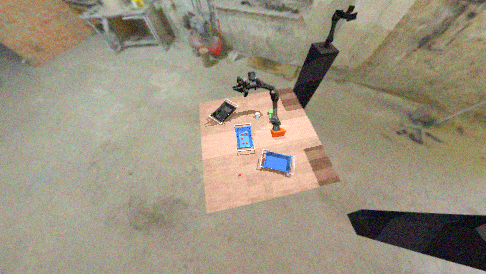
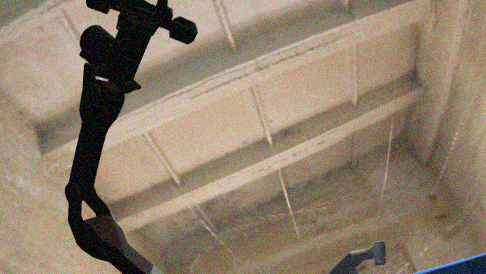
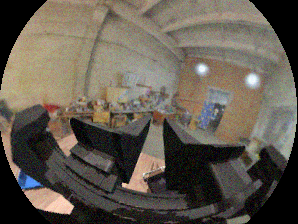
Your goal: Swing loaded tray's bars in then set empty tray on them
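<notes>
Loaded tray (image 1: 244, 138), blue, sits mid-worktop with small red blocks (image 1: 244, 140) inside; white wire bars at its two short ends, too small to tell whether swung in or out. Empty tray (image 1: 276, 162), same blue kind, lies just beside it toward the near right, turned at an angle, wire bars showing at its ends. The two trays are close but apart. One tiny red block (image 1: 239, 175) lies loose on the worktop (image 1: 225, 190) nearer the front edge.

Arm (image 1: 274, 102) rises from an orange base (image 1: 278, 132) right of the loaded tray, bends over and reaches left, up in the air. Its gripper (image 1: 240, 86) hangs above the far corner of the worktop, short of a black tray (image 1: 223, 111) lying tilted there, well apart from both blue trays. Jaws stand narrow with nothing between them: wrist view shows the two dark fingers against the room's far wall, gap bare.

Small pale cup (image 1: 257, 115) and a green bit (image 1: 270, 114) stand near the arm's base. Dark pillar (image 1: 315, 70) with a second robot arm on it stands beyond the worktop's far corner. Exterior view shows the arm (image 2: 95, 150) dark against ceiling beams, with only a blue sliver at the bottom right corner.
</notes>
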`<state>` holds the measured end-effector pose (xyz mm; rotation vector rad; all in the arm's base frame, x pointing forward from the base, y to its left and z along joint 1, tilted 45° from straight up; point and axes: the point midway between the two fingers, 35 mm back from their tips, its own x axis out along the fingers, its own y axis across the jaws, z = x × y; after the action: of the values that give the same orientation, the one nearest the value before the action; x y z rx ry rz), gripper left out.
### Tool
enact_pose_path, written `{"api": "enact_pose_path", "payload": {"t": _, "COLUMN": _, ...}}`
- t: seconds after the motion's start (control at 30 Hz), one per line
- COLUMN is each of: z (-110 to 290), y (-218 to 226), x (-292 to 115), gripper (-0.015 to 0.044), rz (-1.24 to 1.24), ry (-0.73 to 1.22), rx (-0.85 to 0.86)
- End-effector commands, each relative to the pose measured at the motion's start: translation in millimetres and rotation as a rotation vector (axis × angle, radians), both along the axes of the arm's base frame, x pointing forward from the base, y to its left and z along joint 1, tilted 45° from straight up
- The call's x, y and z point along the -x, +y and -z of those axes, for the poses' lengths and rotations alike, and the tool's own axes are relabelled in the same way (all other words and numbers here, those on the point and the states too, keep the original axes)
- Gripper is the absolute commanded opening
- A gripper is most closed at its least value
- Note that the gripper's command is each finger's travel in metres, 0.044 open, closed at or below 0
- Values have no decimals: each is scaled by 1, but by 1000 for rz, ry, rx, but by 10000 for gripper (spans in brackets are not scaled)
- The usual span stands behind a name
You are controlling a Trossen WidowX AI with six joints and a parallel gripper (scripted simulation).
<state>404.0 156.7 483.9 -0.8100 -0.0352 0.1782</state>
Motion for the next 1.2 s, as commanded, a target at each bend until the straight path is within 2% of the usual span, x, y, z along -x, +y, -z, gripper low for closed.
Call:
{"api": "enact_pose_path", "payload": {"t": 0.0, "z": 36, "y": -19, "x": -17, "gripper": 85, "rz": 88, "ry": 123, "rx": -44}}
{"api": "enact_pose_path", "payload": {"t": 0.2, "z": 115, "y": -58, "x": -38, "gripper": 85, "rz": 295, "ry": 380, "rx": -87}}
{"api": "enact_pose_path", "payload": {"t": 0.37, "z": 184, "y": -101, "x": -40, "gripper": 85, "rz": 524, "ry": 591, "rx": -115}}
{"api": "enact_pose_path", "payload": {"t": 0.53, "z": 248, "y": -151, "x": -23, "gripper": 85, "rz": 800, "ry": 783, "rx": -123}}
{"api": "enact_pose_path", "payload": {"t": 0.73, "z": 305, "y": -210, "x": 17, "gripper": 85, "rz": 1160, "ry": 965, "rx": -82}}
{"api": "enact_pose_path", "payload": {"t": 0.87, "z": 328, "y": -242, "x": 48, "gripper": 85, "rz": 1378, "ry": 1046, "rx": -22}}
{"api": "enact_pose_path", "payload": {"t": 1.17, "z": 331, "y": -246, "x": 49, "gripper": 85, "rz": 1388, "ry": 1050, "rx": -19}}
